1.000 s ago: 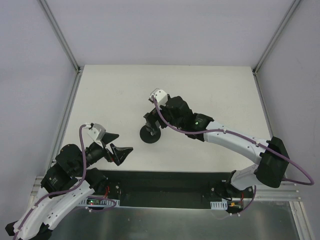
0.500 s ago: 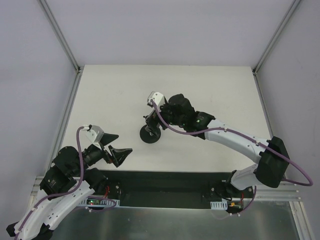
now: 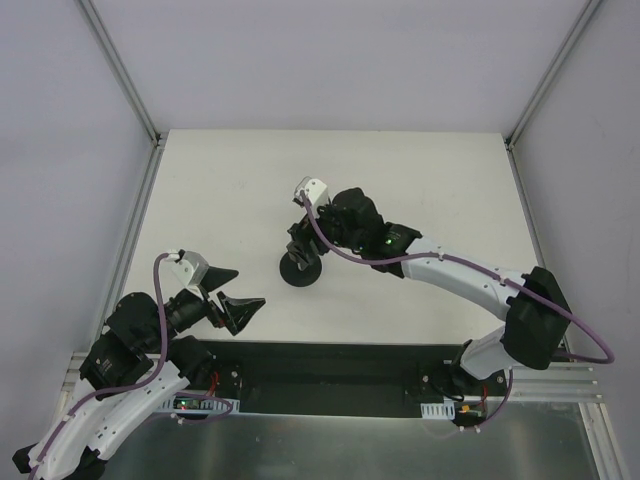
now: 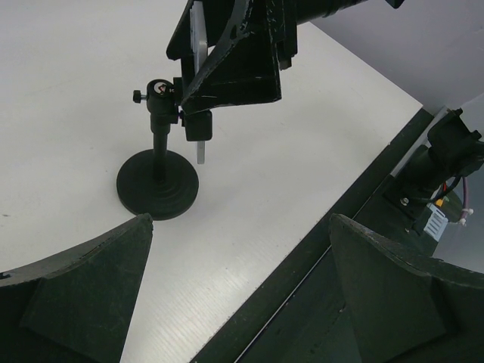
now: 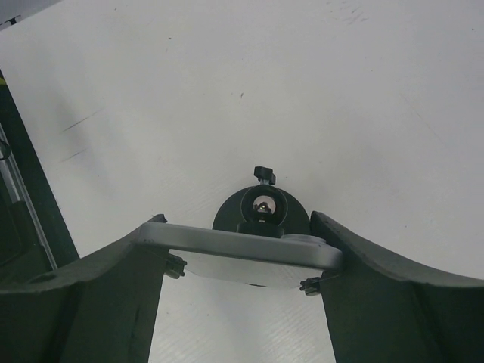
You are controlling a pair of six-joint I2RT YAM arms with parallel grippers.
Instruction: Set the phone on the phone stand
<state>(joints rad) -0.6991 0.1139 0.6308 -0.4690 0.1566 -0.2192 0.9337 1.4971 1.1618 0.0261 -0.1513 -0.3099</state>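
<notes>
One phone (image 5: 242, 253) is clamped in the right tool (image 5: 239, 240) at the phone stand (image 5: 261, 206); left tool (image 4: 240, 227) apart.

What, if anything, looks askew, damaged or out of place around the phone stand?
Nothing stands out. The phone stand is upright, and the phone sits clamped in the right gripper beside the stand's top, not yet seated.

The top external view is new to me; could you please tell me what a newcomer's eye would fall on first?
The right gripper, out at the middle of the table, is shut on the phone and holds it on edge just over the top of the phone stand. The left gripper hangs open and empty near the table's near-left edge.
</notes>
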